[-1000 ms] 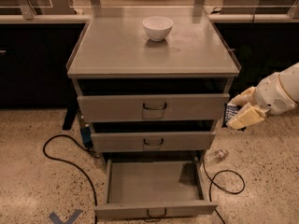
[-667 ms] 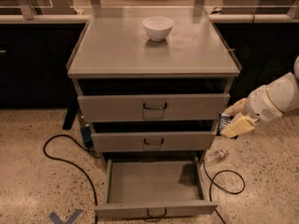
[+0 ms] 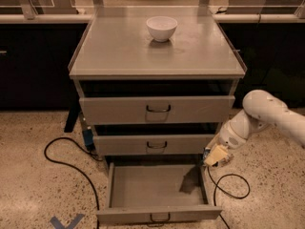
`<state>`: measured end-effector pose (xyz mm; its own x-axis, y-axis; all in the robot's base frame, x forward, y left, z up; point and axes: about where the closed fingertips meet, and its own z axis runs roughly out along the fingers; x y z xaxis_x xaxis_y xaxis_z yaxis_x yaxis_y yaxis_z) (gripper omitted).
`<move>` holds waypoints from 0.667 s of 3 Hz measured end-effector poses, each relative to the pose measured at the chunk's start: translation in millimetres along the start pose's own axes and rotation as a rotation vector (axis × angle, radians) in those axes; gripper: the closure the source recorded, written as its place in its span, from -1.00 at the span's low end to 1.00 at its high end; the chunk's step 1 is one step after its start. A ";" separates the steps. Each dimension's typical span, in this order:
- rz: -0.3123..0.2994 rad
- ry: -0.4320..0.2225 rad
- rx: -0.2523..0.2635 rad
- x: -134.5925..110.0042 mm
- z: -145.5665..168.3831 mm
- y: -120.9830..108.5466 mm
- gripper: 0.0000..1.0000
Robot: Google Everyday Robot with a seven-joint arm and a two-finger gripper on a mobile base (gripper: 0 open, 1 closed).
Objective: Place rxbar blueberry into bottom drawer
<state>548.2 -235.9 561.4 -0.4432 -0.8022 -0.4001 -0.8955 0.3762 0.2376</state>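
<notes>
The gripper hangs low at the right side of the cabinet, just below the middle drawer's right end and over the right rear corner of the bottom drawer. It looks clamped on the bar, though only a thin dark-blue edge shows at the gripper's side nearest the cabinet. I take that sliver for the bar, since nothing like it lies on the cabinet top or in the tray. Its long axis cannot be told.

The bottom drawer is pulled well out and its floor is bare, apart from a shadow cast near the right wall. The gripper is close to that wall, and whether it hangs inside or outside it cannot be told. The open floor lies to the picture's left of the gripper, lower down and nearer the camera. The tray runs wide from side to side, so there is most room in that direction.

The coming move, as I judge it, is a short shift inward and down past the right wall before letting go. The middle drawer's front stands close above the rear of the tray. Released where it is now, the bar could catch the wall or fall to the floor by the cable.

The bowl sits on the cabinet top, well apart from all this.
</notes>
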 end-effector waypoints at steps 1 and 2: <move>0.009 0.006 -0.037 5.8 23.4 0.4 1.00; 0.008 0.006 -0.036 5.5 23.0 0.4 1.00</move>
<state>544.5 -229.5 538.9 -0.4502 -0.8018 -0.3930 -0.8898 0.3658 0.2730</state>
